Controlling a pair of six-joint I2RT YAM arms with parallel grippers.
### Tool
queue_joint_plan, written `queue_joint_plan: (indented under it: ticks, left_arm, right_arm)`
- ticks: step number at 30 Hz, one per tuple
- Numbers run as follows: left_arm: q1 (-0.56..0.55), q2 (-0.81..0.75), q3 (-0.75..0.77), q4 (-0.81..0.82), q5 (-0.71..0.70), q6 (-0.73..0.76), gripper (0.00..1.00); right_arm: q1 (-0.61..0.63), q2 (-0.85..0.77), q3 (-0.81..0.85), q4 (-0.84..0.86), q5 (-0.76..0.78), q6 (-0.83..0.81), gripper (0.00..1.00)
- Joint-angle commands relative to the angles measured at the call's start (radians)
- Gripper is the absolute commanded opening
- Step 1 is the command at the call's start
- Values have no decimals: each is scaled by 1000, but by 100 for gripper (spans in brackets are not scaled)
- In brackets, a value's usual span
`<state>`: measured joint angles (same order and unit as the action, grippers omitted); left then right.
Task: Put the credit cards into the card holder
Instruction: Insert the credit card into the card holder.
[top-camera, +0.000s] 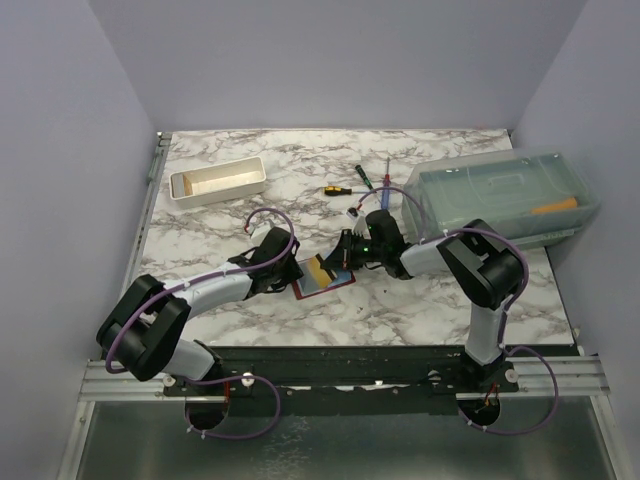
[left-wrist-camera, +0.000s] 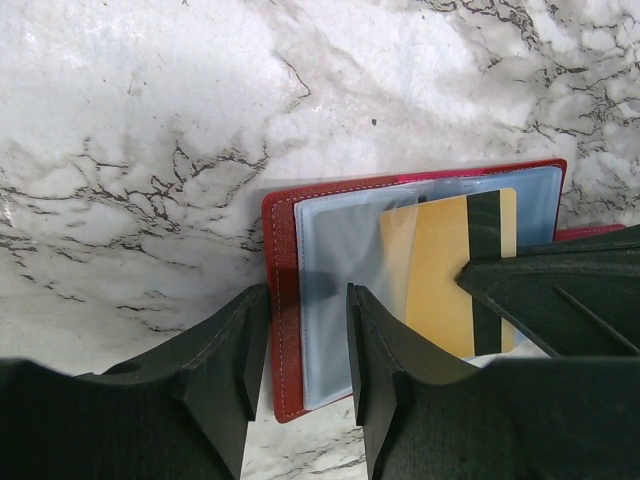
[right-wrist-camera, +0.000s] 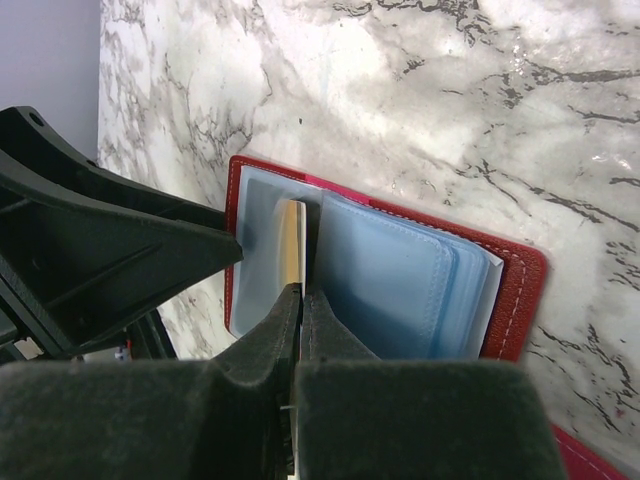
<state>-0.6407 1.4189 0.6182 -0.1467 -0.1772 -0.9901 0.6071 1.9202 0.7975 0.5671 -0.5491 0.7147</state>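
Low in the left wrist view, the left claw (left-wrist-camera: 306, 330) stands with its fingers apart, one on each side of the wallet's red edge. One finger is over the table (left-wrist-camera: 150, 120) and the other over a clear sleeve, so it steadies the wallet and grips nothing. The wallet (left-wrist-camera: 283, 260) lies open and flat at the middle of the table, between the two arms, with its sleeves fanned upward. From the right of that view the right claw (right-wrist-camera: 301, 300) is clamped together on the tan card (left-wrist-camera: 445, 270). The card's leading edge looks hazed, as if already under a sleeve, and most of its length is still outside.

Risks from here:
- If the card is pushed at an angle, it could catch on the sleeve mouth and bow.
- It could also slide between two leaves and miss the pocket.
- The push could shove the wallet sideways, since the left claw does not clamp it.
- If the card is let go early, it would sit half out.

Farther back a white tray (top-camera: 217, 182) sits at upper left and a clear box (top-camera: 500, 195) at upper right.

Count: one wallet, one tan card, two claws, one tray, one box. I cannot pick out a blue card among the blue sleeves
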Motion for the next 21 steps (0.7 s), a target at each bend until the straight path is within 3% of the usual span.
queue_joint_plan:
  ticks: [1,21]
  left_arm:
    - [4,61,-78,-134,-15,11,43]
    - [4,41,-123,-87,50,-34,41]
  right_arm:
    - [-17,49,15,-2,2,-7,0]
    - [-40,140,-22,207,-44,215,0]
